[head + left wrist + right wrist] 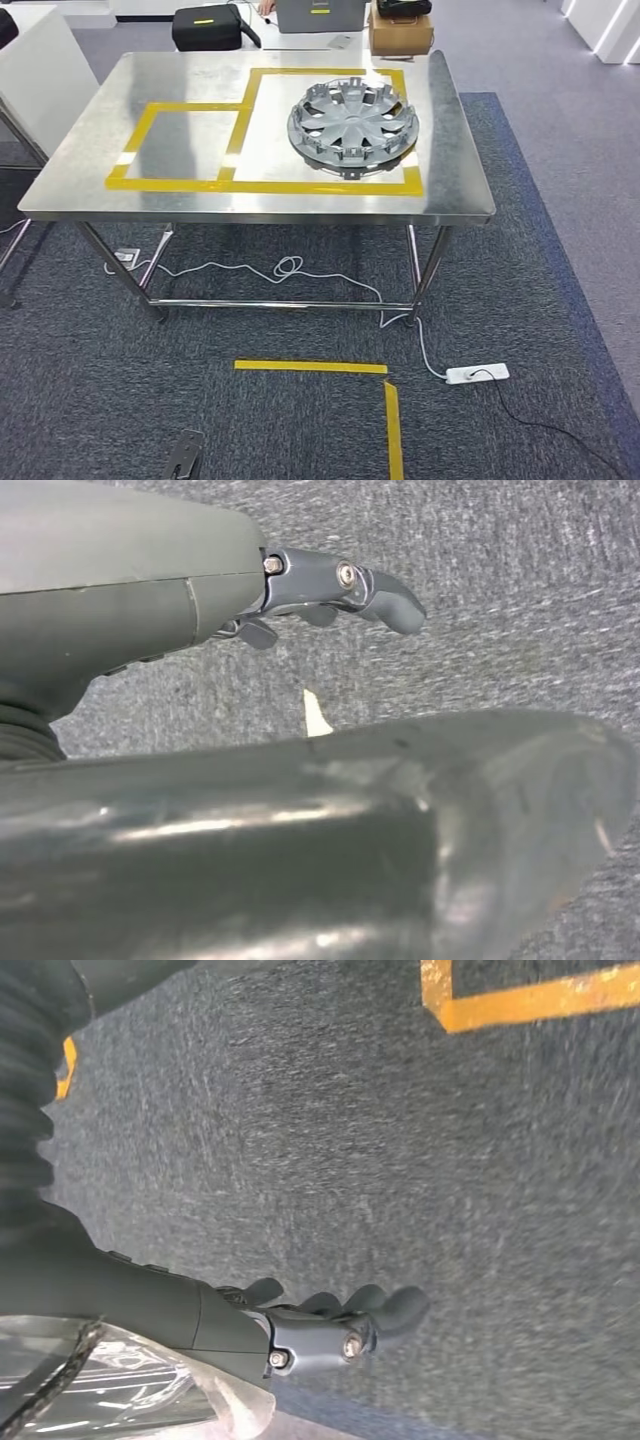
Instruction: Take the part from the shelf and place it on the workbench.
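Right of centre in the upper half of the head view, the grey wheel cover (353,125) lies flat on the steel workbench (90,170), inside the larger yellow-taped square (260,185). Both arms hang over the carpet, left hand (332,590) and right hand (332,1325) empty, fingers loosely extended. I judge the placing done, nothing left but standing clear.

Silver-grey hubcap (353,128) with spoke pattern on a shiny steel workbench (90,160) marked with yellow tape squares (181,184) — dark grey speckled carpet (226,430), white power strip (477,374), black case (207,27).
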{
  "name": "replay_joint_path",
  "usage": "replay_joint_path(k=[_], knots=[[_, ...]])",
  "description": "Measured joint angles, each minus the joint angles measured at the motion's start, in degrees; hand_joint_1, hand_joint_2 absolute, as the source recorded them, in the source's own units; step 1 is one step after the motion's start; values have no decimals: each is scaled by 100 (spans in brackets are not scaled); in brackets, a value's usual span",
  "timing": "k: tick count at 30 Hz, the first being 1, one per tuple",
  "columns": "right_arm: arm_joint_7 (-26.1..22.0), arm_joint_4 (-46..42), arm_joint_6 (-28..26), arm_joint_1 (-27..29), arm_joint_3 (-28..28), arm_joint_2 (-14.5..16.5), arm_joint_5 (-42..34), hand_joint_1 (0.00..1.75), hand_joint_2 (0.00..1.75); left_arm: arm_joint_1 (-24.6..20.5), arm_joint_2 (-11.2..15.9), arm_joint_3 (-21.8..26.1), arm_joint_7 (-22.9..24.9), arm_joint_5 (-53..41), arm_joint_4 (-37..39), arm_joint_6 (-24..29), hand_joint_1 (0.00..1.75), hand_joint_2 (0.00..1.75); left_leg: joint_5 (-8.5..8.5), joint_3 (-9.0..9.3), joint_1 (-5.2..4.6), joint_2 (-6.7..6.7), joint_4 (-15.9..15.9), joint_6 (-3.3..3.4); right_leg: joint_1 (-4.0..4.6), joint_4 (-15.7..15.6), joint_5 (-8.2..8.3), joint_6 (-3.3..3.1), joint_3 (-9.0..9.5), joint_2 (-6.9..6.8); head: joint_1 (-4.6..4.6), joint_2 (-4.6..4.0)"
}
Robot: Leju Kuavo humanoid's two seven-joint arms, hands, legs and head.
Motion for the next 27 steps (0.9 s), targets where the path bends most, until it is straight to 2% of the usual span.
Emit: replay_joint_path(k=[1, 3, 4, 5, 6, 7, 8, 9, 10, 11, 13, 14, 15, 16, 18, 19, 20, 21, 22, 23, 24, 25, 26, 27], knots=[[-1, 3, -4, 4, 0, -1, -4, 0, 175, 10, 1, 2, 1, 0, 3, 2, 0, 0, -257, -57, 14, -10, 211, -35, -8, -4, 64, -44, -69, -13, -11, 0], [-2, 3, -14, 6, 0, -5, -9, 0, 175, 18, 0, 2, 1, -7, 5, 4, 0, 0, -851, -174, 42, -15, 901, -94, 4, 10, 185, -88, -199, -21, -42, 0], [-3, 3, -18, 7, 0, -7, -11, 0, 175, 17, 0, 2, 1, -14, 6, 6, 0, 0, -1006, -200, 54, -15, 1230, -113, 10, 27, 243, -89, -269, -23, -43, 0], [-5, 3, -20, 7, 0, -8, -12, 0, 175, 16, -1, 2, 1, -22, 6, 7, 0, 0, -1024, -166, 62, -15, 1428, -122, 15, 51, 301, -85, -345, -23, -44, 0], [-9, 3, -20, 8, 0, -8, -13, 0, 175, 16, -1, 2, 1, -28, 6, 8, 0, 0, -930, -53, 66, -16, 1431, -123, 17, 77, 355, -75, -426, -23, -45, 0], [-14, 4, -20, 9, 0, -8, -14, 0, 175, 14, -2, 2, 1, -33, 6, 8, 0, 0, -770, 154, 67, -17, 1208, -112, 18, 98, 406, -61, -510, -21, -46, 0], [-19, 5, -20, 10, 0, -8, -16, 0, 175, 9, -2, 2, 1, -37, 6, 9, 0, 0, -624, 429, 66, -22, 823, -90, 19, 115, 452, -43, -579, -18, -46, 0], [-25, 6, -20, 9, 1, -8, -20, 0, 175, 1, -2, 2, 1, -41, 6, 10, 0, 0, -553, 712, 58, -31, 376, -62, 27, 130, 492, -20, -637, -18, -46, 0], [-30, 7, -20, 5, 1, -8, -27, 0, 175, -10, -3, 2, 1, -45, 6, 11, 0, 0, -537, 932, 50, -41, -4, -32, 33, 140, 538, 10, -684, -18, -43, 0], [-36, 8, -20, 1, 2, -8, -37, 0, 175, -21, -3, 2, 1, -50, 6, 14, 0, 0, -556, 1053, 37, -50, -241, -6, 37, 147, 583, 46, -723, -21, -42, 0], [-43, 8, -20, -1, 2, -9, -67, 0, 175, -33, -7, 2, 1, -55, 6, 17, 0, 0, -555, 1057, 23, -53, -370, 60, 33, 133, 672, 129, -774, -23, -39, 0], [-44, 8, -20, 1, 2, -15, -80, 0, 175, -38, -9, 3, 1, -57, 6, 19, 0, 0, -512, 1020, 27, -42, -376, 102, 26, 146, 652, 168, -806, -17, -37, 0], [-44, 8, -19, 5, 2, -22, -89, 0, 175, -46, -13, 3, 1, -57, 6, 20, 0, 0, -464, 982, 35, -31, -386, 154, 22, 230, 548, 199, -862, -8, -30, 0], [-45, 9, -17, 8, 2, -29, -93, 0, 175, -56, -18, 4, 1, -57, 6, 21, 0, 0, -414, 934, 42, -19, -393, 200, 21, 440, 350, 222, -952, 4, -20, 0], [-49, 13, -11, 8, 3, -37, -92, 0, 175, -71, -27, 4, 1, -58, 6, 22, 0, 0, -328, 808, 26, -3, -366, 257, 17, 1189, -170, 245, -1207, 20, -5, 0], [-51, 14, -9, 8, 3, -40, -92, 0, 175, -73, -31, 4, 1, -59, 6, 22, 0, 0, -286, 733, 12, 2, -346, 267, 18, 1573, -345, 250, -1307, 23, -4, 0], [-52, 15, -9, 10, 3, -45, -93, 0, 175, -73, -34, 4, 1, -59, 6, 22, 0, 0, -245, 656, -1, 6, -321, 272, 19, 1814, -398, 250, -1336, 24, -5, 0], [-52, 14, -9, 13, 2, -50, -94, 0, 175, -73, -35, 4, 1, -59, 6, 22, 0, 0, -208, 582, -11, 8, -294, 272, 20, 1852, -333, 243, -1265, 24, -5, 0], [-51, 14, -9, 15, 2, -57, -94, 0, 175, -73, -37, 4, 1, -59, 6, 23, 0, 0, -176, 514, -20, 8, -267, 269, 22, 1670, -185, 225, -1085, 24, -5, 0], [-51, 14, -9, 12, 2, -61, -94, 0, 175, -74, -39, 4, 1, -59, 6, 23, 0, 0, -147, 455, -27, 6, -237, 260, 27, 1300, -28, 197, -808, 24, -5, 0], [-51, 14, -9, 3, 3, -65, -94, 0, 175, -75, -43, 4, 1, -59, 6, 24, 0, 0, -121, 402, -39, 5, -207, 243, 39, 854, 50, 166, -492, 25, -4, 0], [-52, 15, -9, -8, 4, -68, -92, 0, 175, -77, -46, 4, 0, -59, 6, 25, 0, 0, -93, 360, -50, 5, -182, 222, 49, 460, 74, 140, -229, 26, -8, 0], [-54, 15, -8, -17, 5, -70, -93, 0, 175, -80, -49, 4, -1, -59, 6, 25, 0, 0, -58, 329, -55, 7, -162, 195, 61, 190, 59, 119, -65, 28, -10, 0], [-52, 16, -7, -20, 6, -72, -94, 0, 175, -83, -52, 4, -1, -59, 6, 26, 0, 0, -18, 306, -56, 9, -156, 166, 74, 73, 30, 102, -3, 29, -11, 0]])
